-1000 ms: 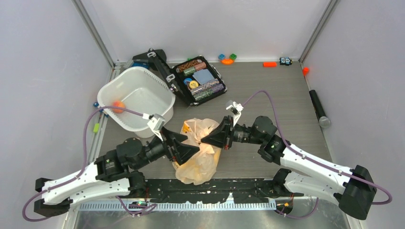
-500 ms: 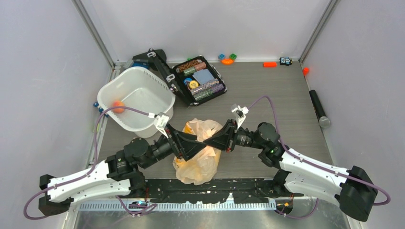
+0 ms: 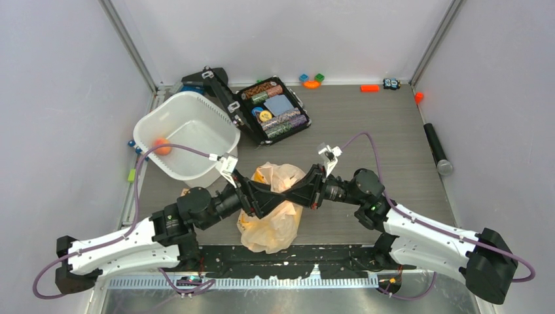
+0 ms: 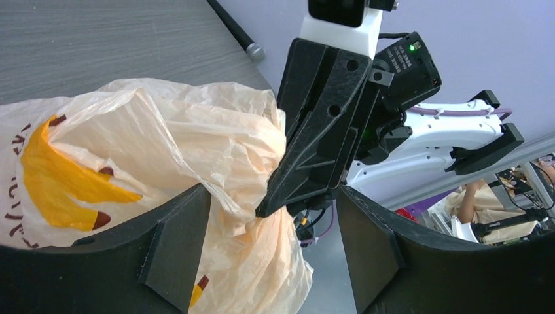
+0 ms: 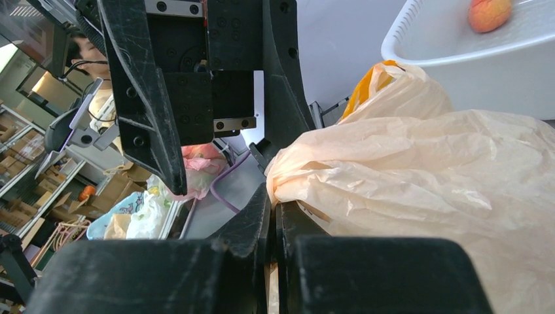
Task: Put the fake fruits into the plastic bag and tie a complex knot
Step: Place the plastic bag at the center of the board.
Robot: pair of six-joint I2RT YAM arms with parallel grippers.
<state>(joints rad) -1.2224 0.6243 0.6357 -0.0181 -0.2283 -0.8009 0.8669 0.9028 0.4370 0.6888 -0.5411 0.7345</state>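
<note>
Right tool (image 5: 273,208) clenched on the plastic bag (image 4: 196,131), left tool (image 4: 271,199) spread wide around it.

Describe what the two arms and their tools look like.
Both arms match: the left arm and right arm have white shells on the long links and black joints. A purple cable loops along each to a white bracket at the wrist. The left tool and right tool are matte black with two wedge-shaped fingers. A green light glows on the right wrist.
</note>
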